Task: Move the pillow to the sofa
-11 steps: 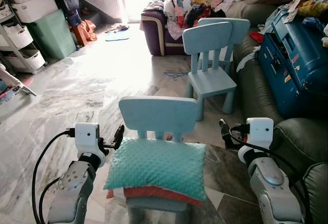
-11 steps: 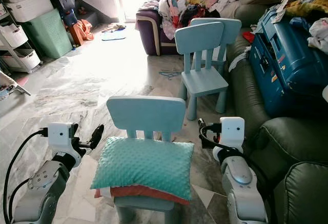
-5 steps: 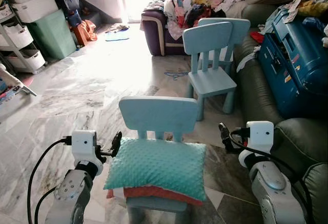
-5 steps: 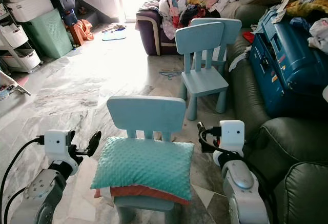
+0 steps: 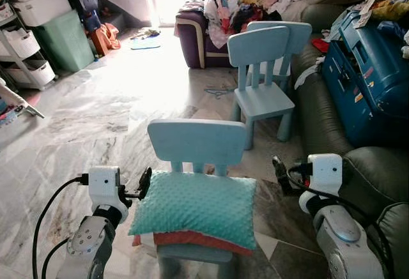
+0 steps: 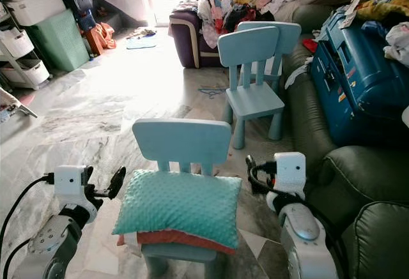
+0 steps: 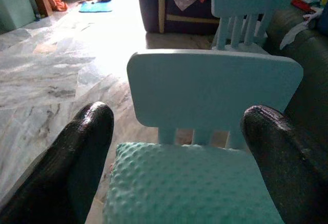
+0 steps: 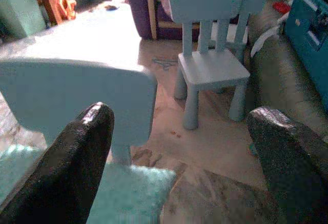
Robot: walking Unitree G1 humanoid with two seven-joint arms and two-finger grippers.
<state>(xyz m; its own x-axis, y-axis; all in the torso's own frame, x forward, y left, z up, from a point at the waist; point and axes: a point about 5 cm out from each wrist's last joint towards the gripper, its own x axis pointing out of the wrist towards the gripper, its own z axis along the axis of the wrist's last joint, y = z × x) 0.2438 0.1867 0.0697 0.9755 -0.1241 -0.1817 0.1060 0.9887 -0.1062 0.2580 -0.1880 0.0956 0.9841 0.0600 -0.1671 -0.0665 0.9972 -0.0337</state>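
Pillow (image 5: pixel 195 207) is lying on the small chair (image 5: pixel 197 145) (flanked by open left claw (image 5: pixel 144 183) and open right claw (image 5: pixel 277 166)), risking a one-sided squeeze sliding it floorward.

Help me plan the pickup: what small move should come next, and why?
Probably bring both end effectors inward against the pillow's ends. The left end effector and the right end effector flank the pillow on the chair, fingers open, and neither touches it yet. A pillow this wide likely needs a squeeze from both sides before lifting.
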